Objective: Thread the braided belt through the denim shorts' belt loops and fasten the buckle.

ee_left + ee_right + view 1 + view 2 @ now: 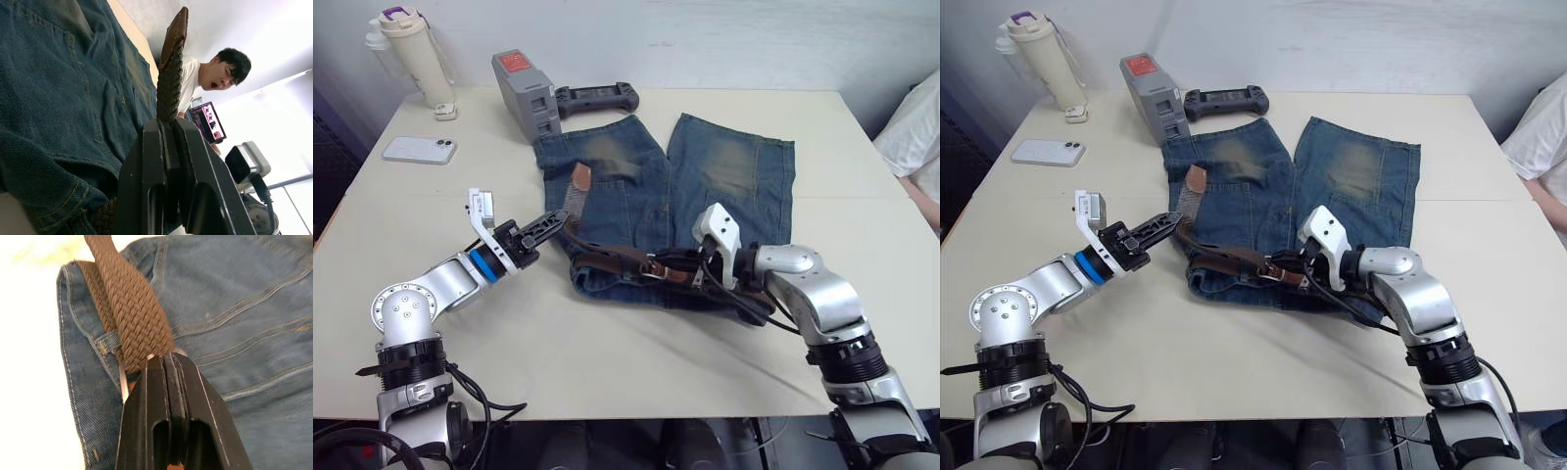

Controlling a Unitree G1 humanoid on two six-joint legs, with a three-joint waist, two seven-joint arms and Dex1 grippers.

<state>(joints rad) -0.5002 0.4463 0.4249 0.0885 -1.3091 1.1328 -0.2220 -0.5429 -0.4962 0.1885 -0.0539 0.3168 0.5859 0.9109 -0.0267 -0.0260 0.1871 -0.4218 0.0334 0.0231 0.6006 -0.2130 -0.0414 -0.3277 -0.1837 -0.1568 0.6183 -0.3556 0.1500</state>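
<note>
Left gripper point(551, 224) clamped on the braided belt point(607, 258), its tan tip point(579, 178) lifted over the left leg | right gripper point(682, 262) pinched tight on the belt beside the buckle point(654, 270) | denim shorts point(724, 186) flat mid-table point(607, 362), waistband near edge, belt along it through a belt loop point(108, 341).

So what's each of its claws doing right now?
Left gripper: closed on the braided belt near its tan end.
Right gripper: closed on the belt by the buckle.
</note>
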